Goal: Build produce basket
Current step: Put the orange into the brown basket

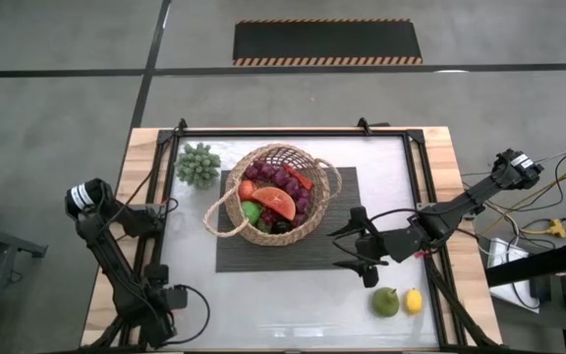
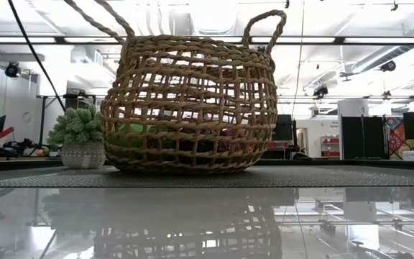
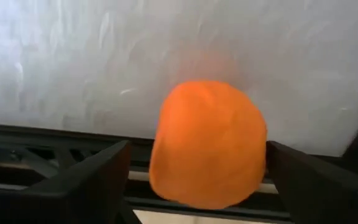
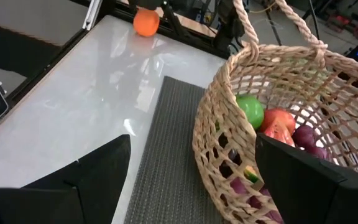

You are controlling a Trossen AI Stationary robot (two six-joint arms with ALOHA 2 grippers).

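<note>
The left gripper (image 3: pixel 194 186) sat at the tabletop's (image 1: pixel 293 305) near left corner, jaws released wide around the orange (image 3: pixel 209 144). The right gripper (image 1: pixel 354 249), jaws spread and empty, hovered beside the basket (image 1: pixel 314 224).

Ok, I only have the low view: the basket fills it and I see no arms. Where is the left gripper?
Observer: The left gripper is at the table's left corner, at the bottom of the high view. Its fingers are open on either side of an orange.
Operator: And the right one?
Observer: The right gripper hovers open and empty beside the right edge of the dark mat, facing the basket.
Operator: Any produce outside the basket, apart from the orange?
Observer: Yes. A green fruit and a lemon lie side by side near the table's right corner on that same edge.
</note>
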